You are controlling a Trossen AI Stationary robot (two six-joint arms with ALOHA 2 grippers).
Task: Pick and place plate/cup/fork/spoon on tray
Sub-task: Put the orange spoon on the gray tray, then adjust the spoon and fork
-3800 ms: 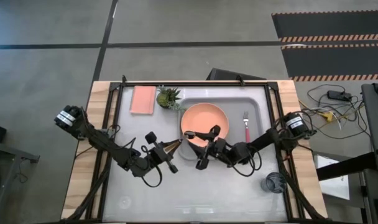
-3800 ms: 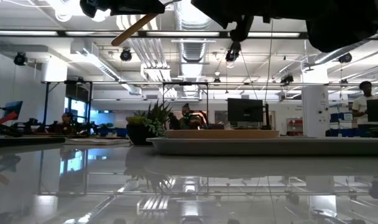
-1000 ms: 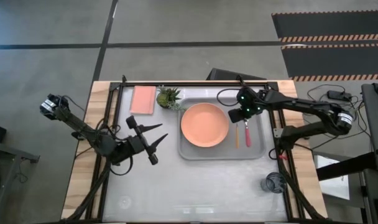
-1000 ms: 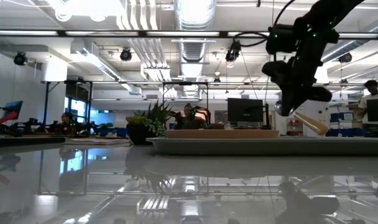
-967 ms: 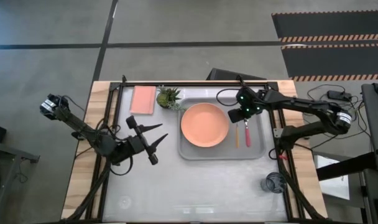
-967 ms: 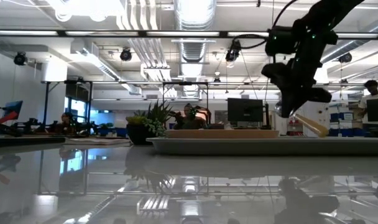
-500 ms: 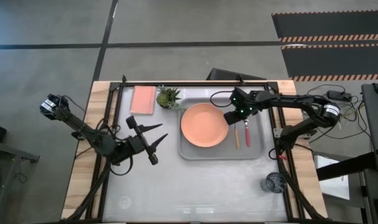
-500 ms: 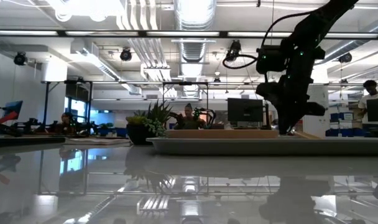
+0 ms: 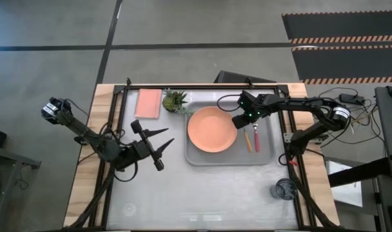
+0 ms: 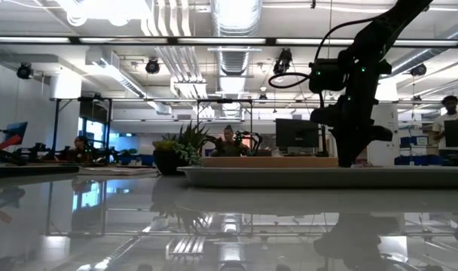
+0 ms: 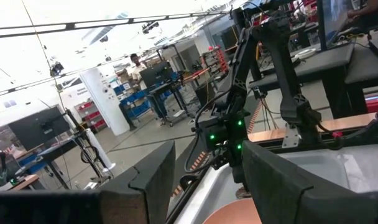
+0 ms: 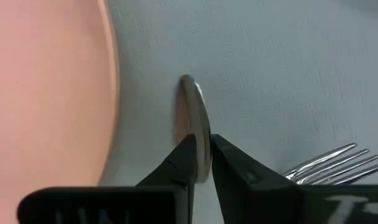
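Nearest you, the translucent grey cup (image 9: 285, 189) sits on the glossy desk (image 9: 209, 193). Your left end effector (image 9: 165, 146) waits, fingers spread. Farther, your right end effector (image 12: 201, 163) pinches the spoon (image 12: 195, 134)'s metal bowl on the tray (image 9: 264, 158), between salmon plate (image 9: 211, 129) and fork (image 12: 329, 160).

plate (image 9: 211, 129) salmon-orange | tray (image 9: 265, 156) light grey | spoon (image 9: 246, 139) orange handle | fork (image 9: 256, 140) pink-red handle
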